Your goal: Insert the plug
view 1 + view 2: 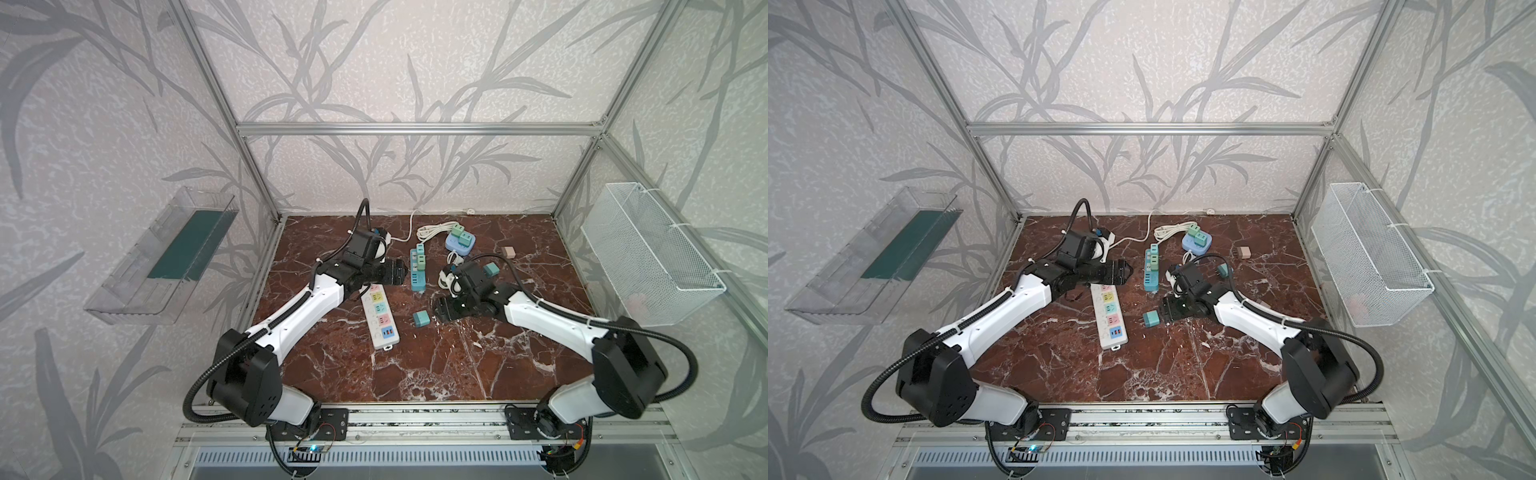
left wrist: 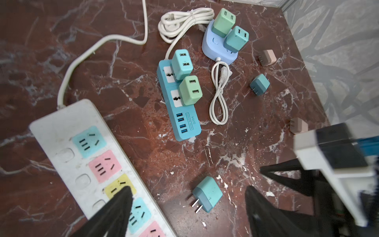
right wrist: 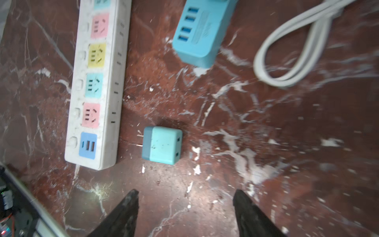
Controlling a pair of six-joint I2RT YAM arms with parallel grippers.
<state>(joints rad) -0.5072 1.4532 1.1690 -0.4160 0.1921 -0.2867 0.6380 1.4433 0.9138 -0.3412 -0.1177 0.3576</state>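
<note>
**Both top views.** One white power strip (image 1: pixel 380 318) (image 1: pixel 1109 318) lies on the bench (image 1: pixel 457 365) and is taken as the reference. One teal plug (image 1: pixel 421 319) (image 1: pixel 1151 320), the task item, lies loose on the bench just right of the strip's near end. Its prongs point toward the strip, and it is seated in no socket. One blue power strip (image 1: pixel 417 268) lies right of the white strip's far end. The left arm (image 1: pixel 307 307) ends over that far end. The right arm (image 1: pixel 540 316) ends just right of the plug.

**Left wrist view.** The white strip shows five coloured socket faces. The blue strip (image 2: pixel 178 106) carries two upright plugs and four USB ports. One pale-blue cube socket (image 2: pixel 220 49), beyond the blue strip from the white one, carries two more plugs. Four plugs lie loose:
- the teal one (image 2: pixel 207 194)
- one dark teal plug (image 2: pixel 259 84)
- two pink plugs (image 2: pixel 266 57) (image 2: pixel 298 125)

The left jaws stand wide apart and hold nothing. One jaw overlaps the white strip's yellow face in the picture; whether it touches cannot be told.

**Right wrist view.** The right jaws stand apart and hold nothing. The teal plug (image 3: pixel 162 145) lies ahead of them, clear of both tips. It is just beside the USB end of the white strip (image 3: pixel 96 88), prongs facing it. One looped white cable (image 3: pixel 297 51) appears, blurred, well away from the white strip.
</note>
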